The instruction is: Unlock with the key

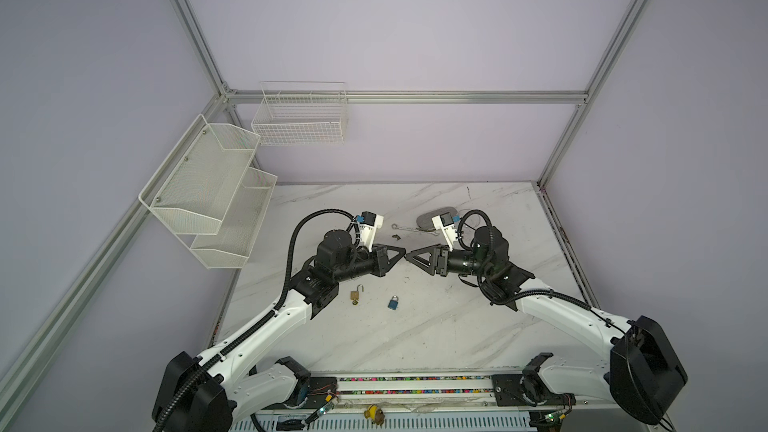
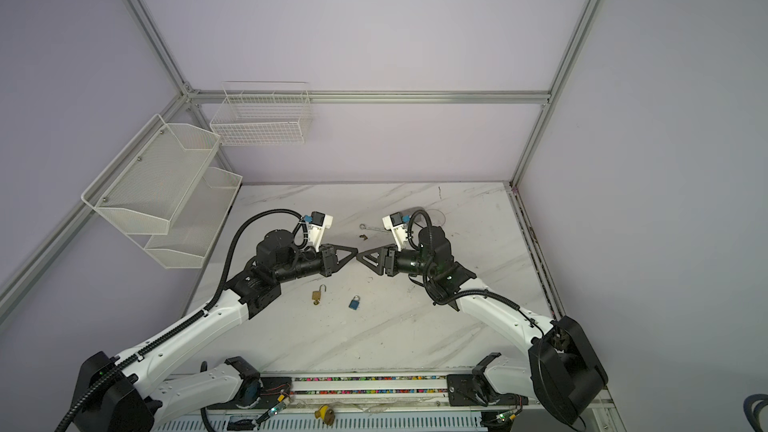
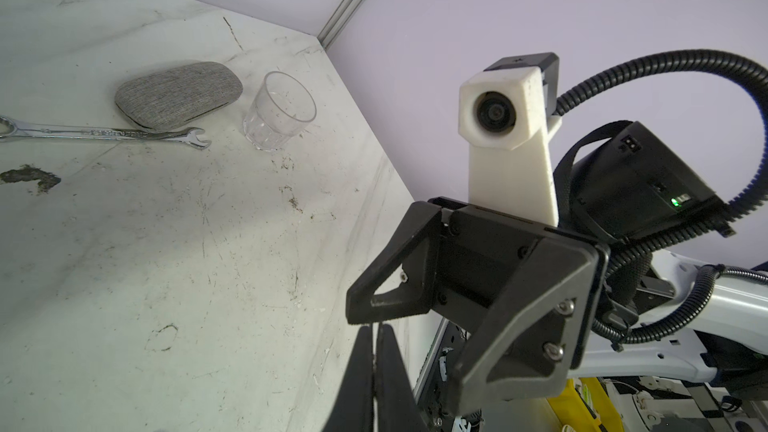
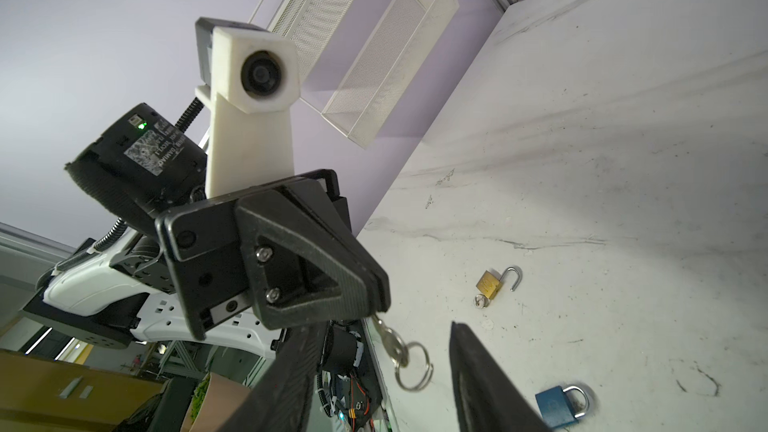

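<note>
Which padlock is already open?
The brass padlock: its shackle stands free at one end, clear of the body. The blue padlock has its shackle closed.

Plain lavender panels enclose the cell: a back wall [image 1: 395, 35], a left wall [image 1: 62, 118] and a right wall [image 1: 685, 160]. A silver aluminium frame [image 1: 457, 97] follows their joins, with one rail crossing the back wall. The desk [image 1: 436, 326] has a white marble-patterned top with grey veins, which looks scuffed and smudged in the wrist views. A two-tier white mesh shelf [image 1: 199, 184] hangs on the left wall above the desk's left edge. A white wire basket [image 1: 299, 122] hangs from the rail near the back left corner. The light is soft and even.
</note>
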Robot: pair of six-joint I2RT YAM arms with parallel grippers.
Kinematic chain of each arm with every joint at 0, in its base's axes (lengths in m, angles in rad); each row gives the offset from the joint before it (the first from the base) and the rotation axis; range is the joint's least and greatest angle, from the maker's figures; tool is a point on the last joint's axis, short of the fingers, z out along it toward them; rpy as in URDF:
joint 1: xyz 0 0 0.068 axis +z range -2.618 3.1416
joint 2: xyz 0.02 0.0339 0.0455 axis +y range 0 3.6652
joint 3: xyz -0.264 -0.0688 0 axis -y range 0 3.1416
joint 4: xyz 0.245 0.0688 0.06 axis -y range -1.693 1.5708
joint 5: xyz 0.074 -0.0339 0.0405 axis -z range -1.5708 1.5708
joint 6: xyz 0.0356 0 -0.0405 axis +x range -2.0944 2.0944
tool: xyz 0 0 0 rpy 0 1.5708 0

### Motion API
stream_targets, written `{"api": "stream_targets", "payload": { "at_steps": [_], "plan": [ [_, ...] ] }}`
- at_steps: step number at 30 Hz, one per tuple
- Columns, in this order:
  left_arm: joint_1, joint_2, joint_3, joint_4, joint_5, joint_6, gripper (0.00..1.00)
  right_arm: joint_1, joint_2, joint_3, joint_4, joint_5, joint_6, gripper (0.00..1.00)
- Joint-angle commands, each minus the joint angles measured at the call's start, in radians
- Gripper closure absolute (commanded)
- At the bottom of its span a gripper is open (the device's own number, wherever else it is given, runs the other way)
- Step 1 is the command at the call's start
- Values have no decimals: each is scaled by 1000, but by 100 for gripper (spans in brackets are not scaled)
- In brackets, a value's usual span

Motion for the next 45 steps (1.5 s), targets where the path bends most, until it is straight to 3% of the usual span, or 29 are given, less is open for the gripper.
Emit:
{"api": "stream_targets", "payload": {
  "at_steps": [1,20,33,45],
  "plan": [
    [6,5,105,59,41,14,100,-6,0,23,42,-45,-16,49],
    [6,4,98,100,34,-15,100,-29,9,-37,116,-81,12,75],
    [6,17,101,147,53,-35,100,-32,34,-46,162,-120,35,77],
    [6,13,108,123,42,-13,100,-46,21,-48,164,-121,39,92]
  ]
}}
